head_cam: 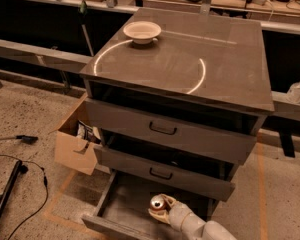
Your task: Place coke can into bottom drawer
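The can (158, 202) is inside the open bottom drawer (121, 206), silver top showing, at 6 o'clock in view; the pincer (162, 212) holds it, closed round its sides, arm entering from 5 o'clock; a bowl (142, 31) sits on the bench (215, 49) at 11 o'clock; a cardboard box (72, 151) stands at 9 o'clock, beside the drawers.

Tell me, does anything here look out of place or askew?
Nothing is spilled or broken. The cardboard box sits askew beside the cabinet, flaps open. The hand holds the coke can over the open bottom drawer.
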`<action>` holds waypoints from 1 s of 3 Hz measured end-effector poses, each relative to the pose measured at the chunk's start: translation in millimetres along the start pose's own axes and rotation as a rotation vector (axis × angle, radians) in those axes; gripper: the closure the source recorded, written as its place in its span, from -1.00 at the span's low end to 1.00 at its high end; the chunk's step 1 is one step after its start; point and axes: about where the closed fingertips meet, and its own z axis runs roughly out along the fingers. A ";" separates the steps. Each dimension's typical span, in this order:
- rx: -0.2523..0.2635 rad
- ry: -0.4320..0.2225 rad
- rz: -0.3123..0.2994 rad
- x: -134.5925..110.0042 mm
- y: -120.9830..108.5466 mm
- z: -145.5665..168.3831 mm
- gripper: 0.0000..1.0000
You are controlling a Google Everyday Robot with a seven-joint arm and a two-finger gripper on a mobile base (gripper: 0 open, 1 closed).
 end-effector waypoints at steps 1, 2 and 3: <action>0.019 0.024 -0.045 34.6 -10.9 22.2 1.00; 0.018 0.051 -0.045 61.6 -15.0 37.0 1.00; 0.018 0.062 -0.046 81.5 -16.3 47.8 1.00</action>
